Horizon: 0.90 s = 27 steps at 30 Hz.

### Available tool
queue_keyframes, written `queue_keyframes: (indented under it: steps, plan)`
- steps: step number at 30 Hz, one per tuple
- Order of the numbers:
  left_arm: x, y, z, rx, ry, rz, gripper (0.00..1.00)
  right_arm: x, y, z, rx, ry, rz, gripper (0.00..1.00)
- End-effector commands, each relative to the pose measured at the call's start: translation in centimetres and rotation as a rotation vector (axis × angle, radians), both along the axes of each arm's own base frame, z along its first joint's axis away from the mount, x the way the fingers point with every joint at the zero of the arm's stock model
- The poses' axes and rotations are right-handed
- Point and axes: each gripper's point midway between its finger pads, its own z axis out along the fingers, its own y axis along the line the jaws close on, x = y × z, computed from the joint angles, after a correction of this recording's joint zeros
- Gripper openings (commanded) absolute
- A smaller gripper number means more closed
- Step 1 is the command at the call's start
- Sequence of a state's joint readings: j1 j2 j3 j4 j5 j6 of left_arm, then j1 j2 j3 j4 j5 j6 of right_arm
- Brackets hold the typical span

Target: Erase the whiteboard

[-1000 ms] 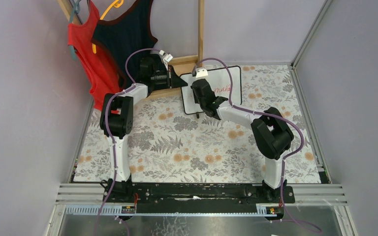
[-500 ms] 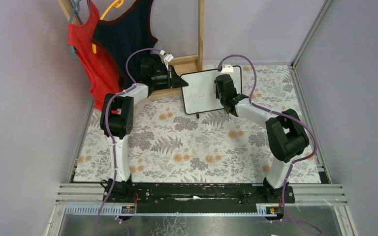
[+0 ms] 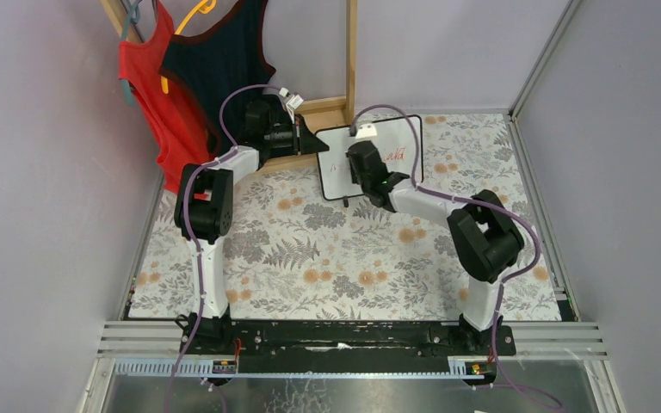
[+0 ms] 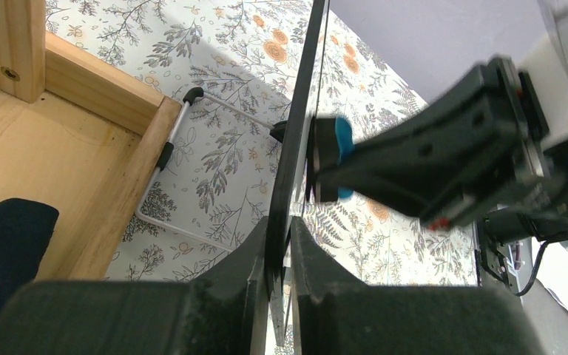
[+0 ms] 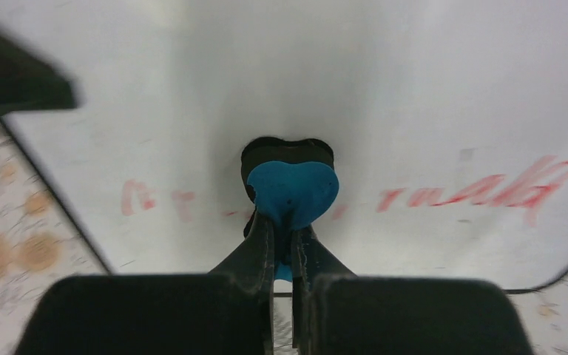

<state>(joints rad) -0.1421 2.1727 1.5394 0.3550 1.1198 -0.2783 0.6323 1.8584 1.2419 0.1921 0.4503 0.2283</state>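
The whiteboard (image 3: pixel 336 176) stands upright at the back of the table. Red handwriting (image 3: pixel 399 156) remains on its right part. My left gripper (image 3: pixel 316 143) is shut on the board's left edge; the left wrist view shows the board edge-on (image 4: pixel 300 126) between the fingers of this gripper (image 4: pixel 279 231). My right gripper (image 3: pixel 367 169) is shut on a blue eraser (image 5: pixel 293 186) and presses it against the board's face (image 5: pixel 414 81). Clear red strokes (image 5: pixel 492 191) lie to the eraser's right, faint smeared ones (image 5: pixel 139 198) to its left. The eraser also shows in the left wrist view (image 4: pixel 342 139).
A wooden stand (image 3: pixel 350 60) rises just behind the board, its base (image 4: pixel 22 155) beside my left gripper. A red top (image 3: pixel 151 95) and a dark top (image 3: pixel 215 60) hang at the back left. A floral mat (image 3: pixel 336 258) covers the table. A wire frame (image 4: pixel 171 151) lies behind the board.
My right gripper with the eraser swept right across the board, then came back left to its middle. The left gripper has kept still on the board's edge.
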Motion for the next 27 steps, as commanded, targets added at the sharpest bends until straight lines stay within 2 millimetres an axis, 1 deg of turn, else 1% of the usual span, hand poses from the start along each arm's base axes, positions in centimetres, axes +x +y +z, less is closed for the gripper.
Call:
queue_keyframes:
  steps: [1, 6, 8, 11, 14, 16, 21, 26, 27]
  plan:
    - [-1.4, 0.3, -5.4, 0.067, 0.144, 0.02, 0.0, -0.5, 5.5, 1.8, 0.09, -0.039, 0.088, 0.0]
    - [-1.4, 0.2, -5.3, 0.067, 0.143, 0.02, 0.0, -1.2, 8.6, 1.7, 0.139, -0.034, 0.181, 0.0]
    - [-1.4, 0.1, -5.4, 0.067, 0.147, 0.019, 0.0, -1.5, 9.5, 2.0, 0.157, -0.044, 0.224, 0.0]
    - [-1.4, 0.1, -5.5, 0.069, 0.147, 0.02, 0.0, -1.2, 9.6, 1.8, 0.142, -0.045, 0.224, 0.0]
    - [-1.4, 0.1, -5.8, 0.069, 0.155, 0.021, 0.0, -0.9, 9.7, 1.3, 0.114, -0.04, 0.227, 0.0]
    - [-1.5, 0.1, -5.9, 0.07, 0.158, 0.02, 0.0, -0.7, 9.1, 0.6, 0.083, -0.03, 0.199, 0.0]
    - [-1.6, 0.2, -6.0, 0.075, 0.156, 0.02, 0.0, -0.1, 6.6, 0.3, 0.009, -0.05, 0.098, 0.0]
    - [-1.6, 0.2, -5.8, 0.075, 0.154, 0.018, 0.0, 0.1, 3.0, 0.6, -0.016, -0.067, 0.003, 0.0]
    - [-1.6, 0.2, -5.8, 0.076, 0.154, 0.018, 0.0, 0.0, 2.1, 0.4, -0.018, -0.062, -0.009, 0.0]
